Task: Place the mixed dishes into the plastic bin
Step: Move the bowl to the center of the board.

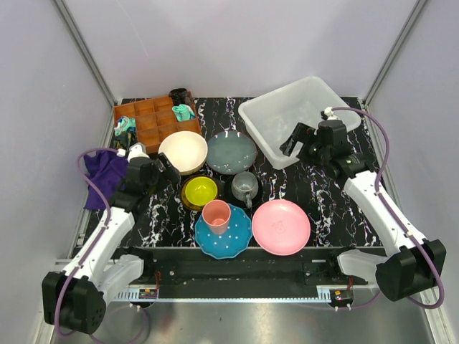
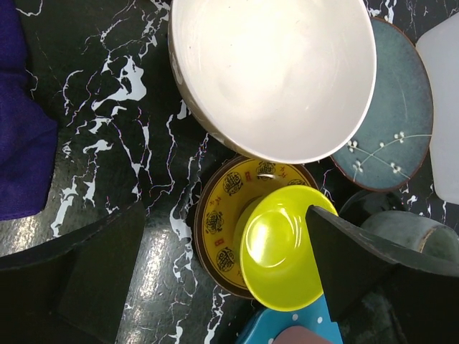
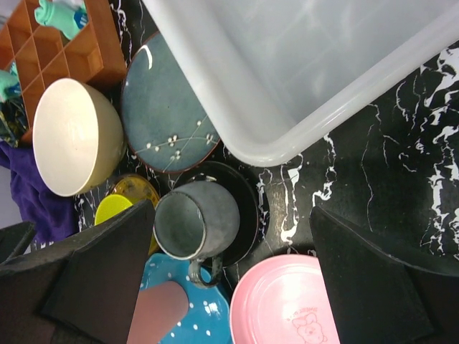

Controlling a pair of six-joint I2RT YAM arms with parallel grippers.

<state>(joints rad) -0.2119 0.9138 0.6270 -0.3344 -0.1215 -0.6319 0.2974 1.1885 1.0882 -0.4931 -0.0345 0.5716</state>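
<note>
The plastic bin (image 1: 276, 125) sits at the upper right of the top view, turned at a slant on the bench (image 1: 326, 197). I see nothing in it. I think it is light and a bit bendy.

The dishes crowd the middle of that view. The pink plate (image 1: 281, 227) and the blue dotted plate (image 1: 240, 242) lie at the lower middle, and the grey-blue plate (image 1: 231, 153) lies above them. Plates look hard, flat and slick, and I guess they would crack if dropped, so I would pinch one by its rim.

The cream bowl (image 1: 183, 152) is just left of the grey-blue plate. It looks thick and heavy, so its rim is the place to grab. The grey mug (image 1: 244, 186) stands on a black saucer (image 3: 249, 188) in the centre. I would take the mug by its wall, one finger inside. The pink cup (image 1: 216, 215) stands on the blue dotted plate and looks light. The small yellow bowl (image 2: 280, 247) rests on a yellow patterned dish (image 2: 219, 222).

My left arm comes up from the lower left. The left pincer (image 2: 226, 215) is spread wide just left of the small yellow bowl and holds nothing.

My right arm comes up from the lower right to the bin's near edge. The right pincer (image 3: 231, 211) is also spread wide and bare, looking down over that edge.
</note>
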